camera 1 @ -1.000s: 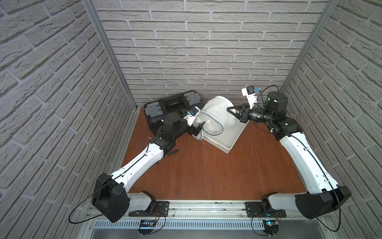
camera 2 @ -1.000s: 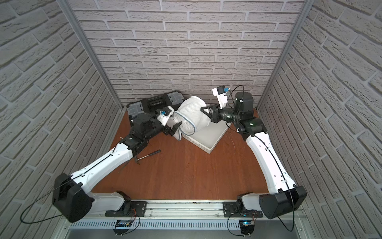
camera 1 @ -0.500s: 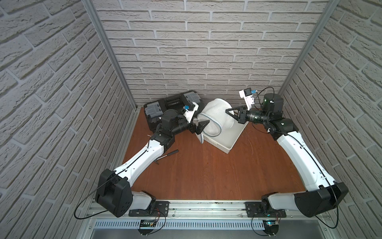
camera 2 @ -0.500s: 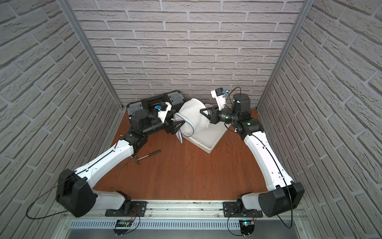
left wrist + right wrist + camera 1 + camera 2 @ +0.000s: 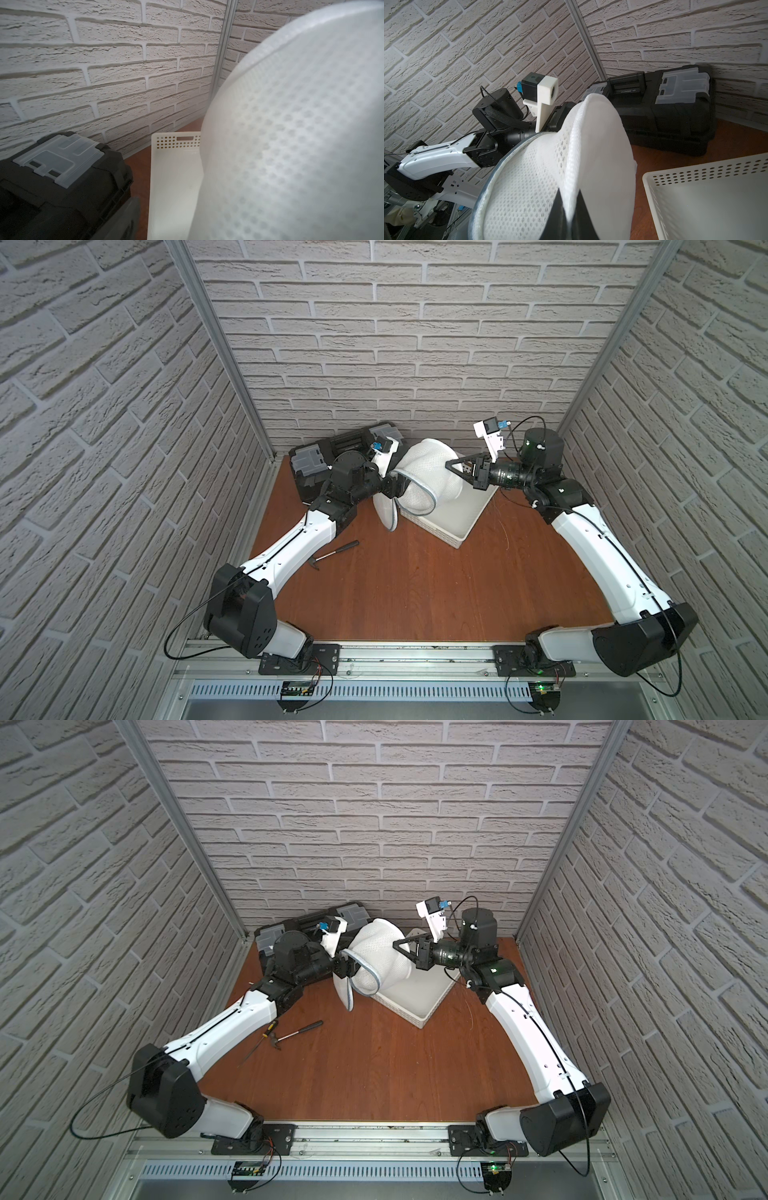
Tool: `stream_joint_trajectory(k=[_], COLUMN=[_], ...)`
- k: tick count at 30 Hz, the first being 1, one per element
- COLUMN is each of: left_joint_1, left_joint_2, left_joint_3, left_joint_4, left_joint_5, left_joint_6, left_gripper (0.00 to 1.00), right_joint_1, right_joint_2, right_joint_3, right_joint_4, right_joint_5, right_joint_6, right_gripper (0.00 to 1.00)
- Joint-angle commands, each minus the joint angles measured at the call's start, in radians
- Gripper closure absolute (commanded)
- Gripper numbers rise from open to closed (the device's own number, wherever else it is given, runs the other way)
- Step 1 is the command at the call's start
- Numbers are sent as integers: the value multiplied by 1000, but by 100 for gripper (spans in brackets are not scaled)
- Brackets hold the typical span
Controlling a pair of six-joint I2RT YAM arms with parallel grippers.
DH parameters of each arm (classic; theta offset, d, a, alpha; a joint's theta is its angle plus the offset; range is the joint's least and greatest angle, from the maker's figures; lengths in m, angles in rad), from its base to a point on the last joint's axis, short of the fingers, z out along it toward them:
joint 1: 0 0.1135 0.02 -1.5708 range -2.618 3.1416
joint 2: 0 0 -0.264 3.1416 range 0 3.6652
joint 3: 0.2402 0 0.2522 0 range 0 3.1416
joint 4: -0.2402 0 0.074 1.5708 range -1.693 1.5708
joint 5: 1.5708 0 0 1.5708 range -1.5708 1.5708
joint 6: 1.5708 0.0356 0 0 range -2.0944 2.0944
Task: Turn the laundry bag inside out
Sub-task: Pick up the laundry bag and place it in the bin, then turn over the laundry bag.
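Right hand (image 5: 452, 466) clamps the mesh dome of the laundry bag (image 5: 430, 475); left hand (image 5: 397, 488), open or closed unclear, faces its grey-rimmed mouth opposite.

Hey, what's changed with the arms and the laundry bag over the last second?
The left gripper shifted slightly sideways near the laundry bag's grey rim, its jaws looking less spread. The right gripper, still pinching the mesh, drew the bag slightly toward the left arm. Basket, toolbox and hammer stayed put.
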Motion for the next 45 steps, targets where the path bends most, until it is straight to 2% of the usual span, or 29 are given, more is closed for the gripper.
stream_joint_trajectory(k=[1, 3, 5, 8, 9, 11, 12, 13, 15, 17, 20, 23, 26, 31, 33, 37, 41, 45], left_joint_1=[-2, -2, -2, -2, -2, -4, -4, -5, -4, -4, -2, -3, -5, -15, -19, -22, -24, -24], left_joint_2=[12, 17, 24, 31, 31, 31, 31, 31, 34, 45, 71, 97, 117, 138, 140, 136, 118, 96], left_joint_3=[36, 40, 43, 47, 49, 53, 55, 60, 77, 102, 150, 198, 225, 262, 263, 259, 242, 226], left_joint_4=[36, 36, 44, 54, 54, 52, 45, 25, -49, -141, -301, -401, -434, -454, -452, -456, -461, -467], left_joint_5=[20, 51, 78, 74, 68, 54, 39, 8, -67, -164, -324, -358, -367, -339, -323, -288, -253, -212], left_joint_6=[-20, -32, -48, -66, -69, -72, -73, -76, -79, -86, -125, -154, -180, -180, -187, -193, -181, -156], left_gripper=[32, 37, 46, 76, 85, 98, 100, 100, 100, 100, 100, 100, 100, 100, 100, 100, 100, 100], right_joint_1=[12, 14, 16, 17, 17, 18, 17, 16, 15, 17, 22, 76, 186, 302, 325, 344, 349, 349], right_joint_2=[2, 5, 9, 12, 12, 6, -3, -15, -48, -88, -149, -190, -206, -125, -80, 13, 80, 121], right_joint_3=[-7, -5, -6, -4, 2, 16, 16, 10, -18, -49, -127, -193, -241, -221, -198, -146, -103, -82], right_joint_4=[65, 65, 64, 33, -1, -94, -135, -155, -153, -135, -84, -43, 32, 159, 194, 230, 234, 230], right_joint_5=[-25, -23, -20, 37, 98, 272, 376, 466, 563, 605, 621, 563, 572, 729, 738, 767, 926, 947], right_joint_6=[7, 7, 9, -4, -21, -71, -93, -107, -137, -176, -257, -350, -430, -453, -482, -515, -538, -573], right_gripper=[97, 97, 97, 95, 90, 65, 49, 38, 28, 23, 22, 19, 19, 20, 20, 22, 26, 34])
